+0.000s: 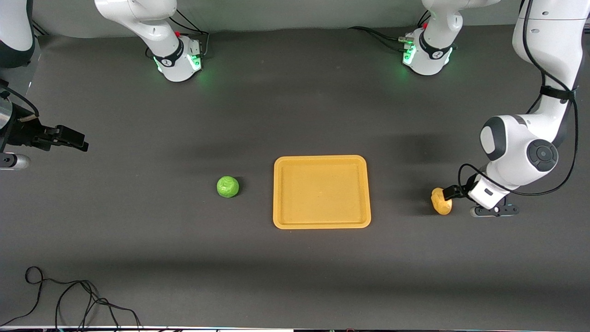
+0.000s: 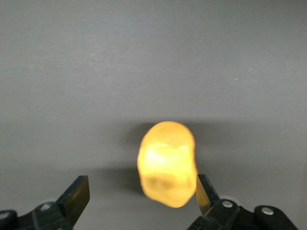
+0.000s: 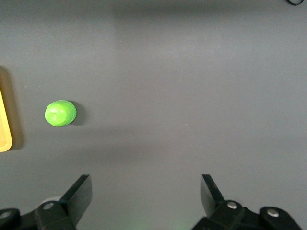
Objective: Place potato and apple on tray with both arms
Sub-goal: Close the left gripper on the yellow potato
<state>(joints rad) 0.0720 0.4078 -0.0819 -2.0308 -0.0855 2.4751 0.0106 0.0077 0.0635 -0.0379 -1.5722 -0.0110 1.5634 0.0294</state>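
The orange-yellow tray (image 1: 321, 191) lies mid-table with nothing on it. The green apple (image 1: 227, 186) rests on the mat beside the tray, toward the right arm's end; it also shows in the right wrist view (image 3: 60, 113). The yellow-orange potato (image 1: 441, 201) lies beside the tray toward the left arm's end. My left gripper (image 1: 452, 192) is above the potato, open, with its fingers not yet around it. My right gripper (image 1: 73, 140) is open and empty, over the mat at the right arm's end, apart from the apple.
The tray's edge (image 3: 4, 129) shows in the right wrist view next to the apple. A loose black cable (image 1: 69, 299) lies at the table's edge nearest the front camera. The two arm bases (image 1: 179, 60) (image 1: 424, 55) stand at the table's top edge.
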